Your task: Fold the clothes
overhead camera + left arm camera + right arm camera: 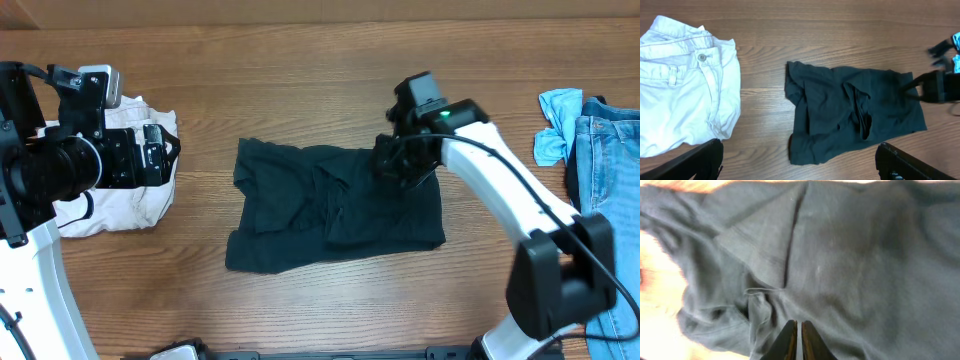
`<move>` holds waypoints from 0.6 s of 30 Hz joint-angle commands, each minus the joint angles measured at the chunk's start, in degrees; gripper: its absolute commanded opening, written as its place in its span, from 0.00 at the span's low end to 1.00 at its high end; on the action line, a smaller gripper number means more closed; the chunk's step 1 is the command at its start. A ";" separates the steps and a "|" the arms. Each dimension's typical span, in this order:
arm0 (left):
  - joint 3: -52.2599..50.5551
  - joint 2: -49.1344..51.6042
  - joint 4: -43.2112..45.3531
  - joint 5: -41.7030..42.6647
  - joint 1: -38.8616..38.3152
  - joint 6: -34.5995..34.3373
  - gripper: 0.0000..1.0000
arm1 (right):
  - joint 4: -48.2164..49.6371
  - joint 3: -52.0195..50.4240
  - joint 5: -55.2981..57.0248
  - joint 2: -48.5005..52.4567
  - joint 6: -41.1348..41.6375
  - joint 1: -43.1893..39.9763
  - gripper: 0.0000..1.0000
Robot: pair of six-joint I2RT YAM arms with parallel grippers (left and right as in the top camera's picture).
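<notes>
Closest to the lens in the right wrist view, the right gripper points its two dark fingers down toward dark cloth. The fingers are drawn almost together, with only a thin slit between them. Whether a fold is caught in that slit cannot be told.

The wooden table carries everything else. The T-shirt lies rumpled near its middle as a rough rectangle, black-navy, with folds and creases running across it and one long seam or fold line showing in the right wrist view. From overhead, the right gripper sits at the shirt's far right corner, hovering above the cloth there, so nearly the whole garment spreads out to the gripper's left and toward the near edge.

The blue denim jeans lie at the right edge of the table, well apart from the shirt, with a lighter blue piece of cloth just beside them. The cream-white shorts lie bunched at the left side, also apart from the shirt, their button facing up.

The left gripper hangs above the table with its fingers spread wide and nothing between them. The shirt lies below and ahead of it, with the shorts off to its left.
</notes>
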 commanded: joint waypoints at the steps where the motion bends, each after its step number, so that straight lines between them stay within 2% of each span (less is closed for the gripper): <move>1: 0.46 -0.11 0.31 2.14 0.09 0.59 1.00 | 7.19 -4.55 -1.99 6.16 5.70 3.26 0.05; 3: 0.46 -0.11 0.24 2.10 0.09 0.61 1.00 | 12.52 -5.38 -5.77 8.52 6.82 4.72 0.04; 8: 0.46 -0.11 0.28 2.08 0.09 0.61 1.00 | 38.18 -5.27 -33.64 8.52 3.93 10.23 0.04; 10: 0.46 -0.11 0.31 2.08 0.09 0.61 1.00 | 45.72 -5.27 -39.17 6.49 3.93 11.72 0.04; 12: 0.46 -0.11 0.28 2.03 0.09 0.63 1.00 | 45.38 -5.25 -39.26 4.57 3.93 11.87 0.04; 16: 0.46 -0.11 0.37 2.14 0.09 0.61 1.00 | 27.82 -5.22 -38.03 1.22 3.39 7.39 0.04; 18: 0.44 -0.09 0.96 2.71 0.09 0.63 1.00 | 16.46 -5.25 -34.84 1.22 -1.64 4.31 0.04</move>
